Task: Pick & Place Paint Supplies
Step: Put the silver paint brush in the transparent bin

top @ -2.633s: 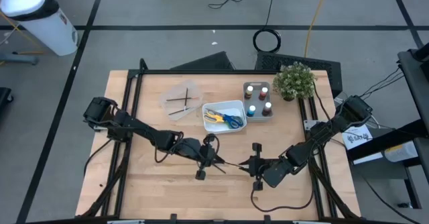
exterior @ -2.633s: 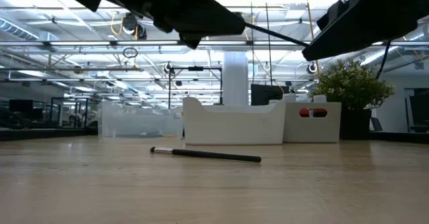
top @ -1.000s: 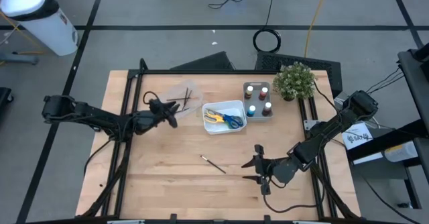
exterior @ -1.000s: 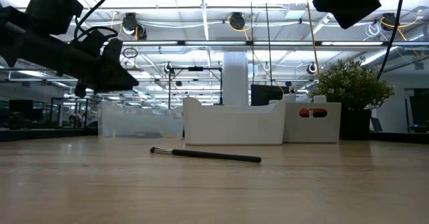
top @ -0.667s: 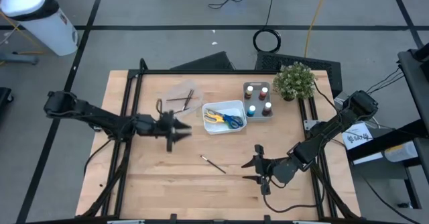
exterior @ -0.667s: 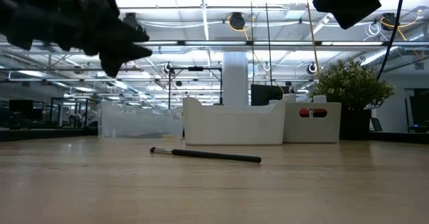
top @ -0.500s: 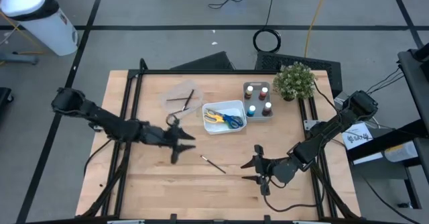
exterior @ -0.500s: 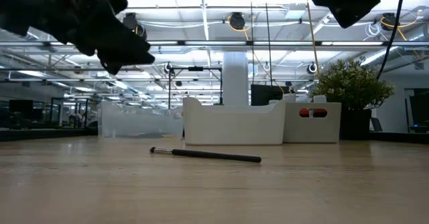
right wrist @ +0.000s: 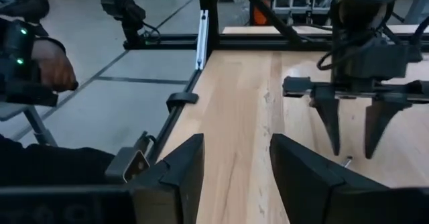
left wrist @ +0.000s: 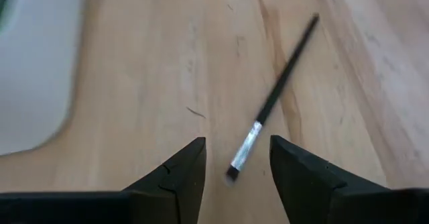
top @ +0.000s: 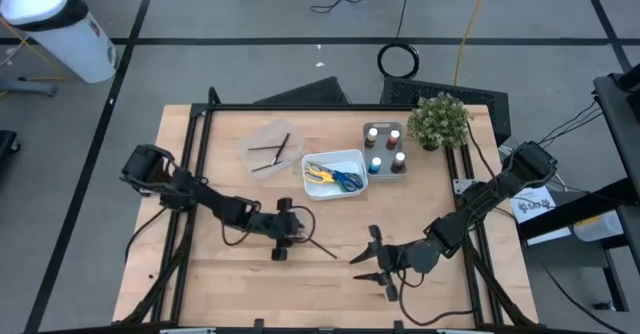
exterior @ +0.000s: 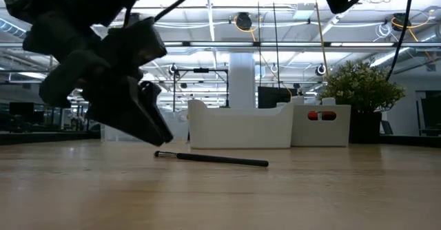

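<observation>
A thin dark brush lies flat on the table near the middle; it also shows in the low view and the left wrist view. My left gripper is open and low over the table, pointing down. Its fingers stand on either side of the brush's silver-collared bristle end without touching it. My right gripper is open and empty, right of the brush and nearer the front edge. Other brushes lie in a clear tray, scissors in a white tray, and paint pots in a small tray.
A potted plant stands at the far right, beside the paint pots. The trays line the far half of the table. Bare wood lies around the brush and toward the near edge. A person's hand shows beyond the table's edge in the right wrist view.
My left gripper has gone from the clear tray toward the table's near edge and right, and down to the brush, so its fingers now straddle the brush's bristle end. My right gripper has shifted a little toward the left. The brush has stayed in place.
</observation>
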